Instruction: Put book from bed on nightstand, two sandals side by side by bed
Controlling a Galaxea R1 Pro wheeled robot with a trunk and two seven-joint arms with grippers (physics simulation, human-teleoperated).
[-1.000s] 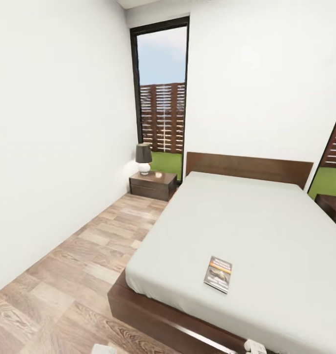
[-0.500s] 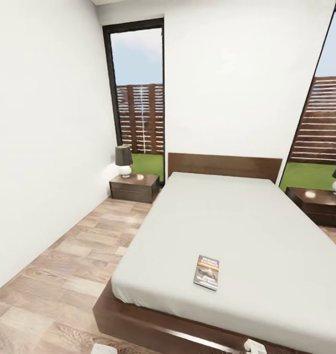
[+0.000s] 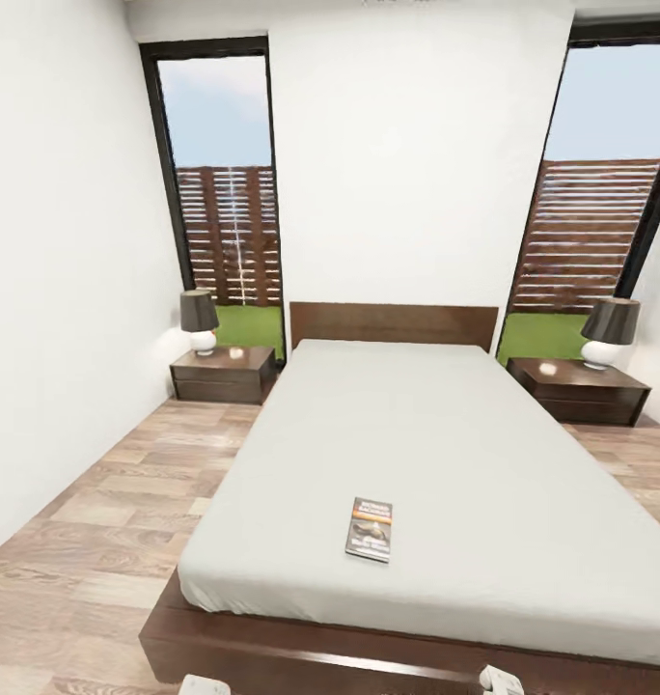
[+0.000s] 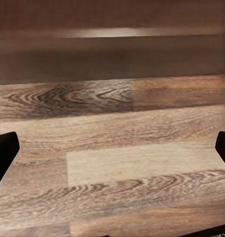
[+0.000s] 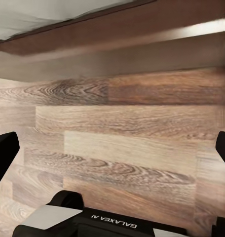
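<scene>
Swung rightward since a second ago, so both windows and the far-side nightstand (image 3: 581, 390) now in sight, bed (image 3: 436, 454) squarely ahead. Left to right: nightstand (image 3: 223, 373) with lamp (image 3: 199, 320), book (image 3: 370, 529) flat on the mattress near the foot edge. Left gripper (image 4: 112, 148) and right gripper (image 5: 112, 148) both spread wide over plank floor (image 3: 89, 541), holding nothing.

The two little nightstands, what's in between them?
In the head view, the bed lies between the left nightstand and the right nightstand, its headboard against the wall.
</scene>
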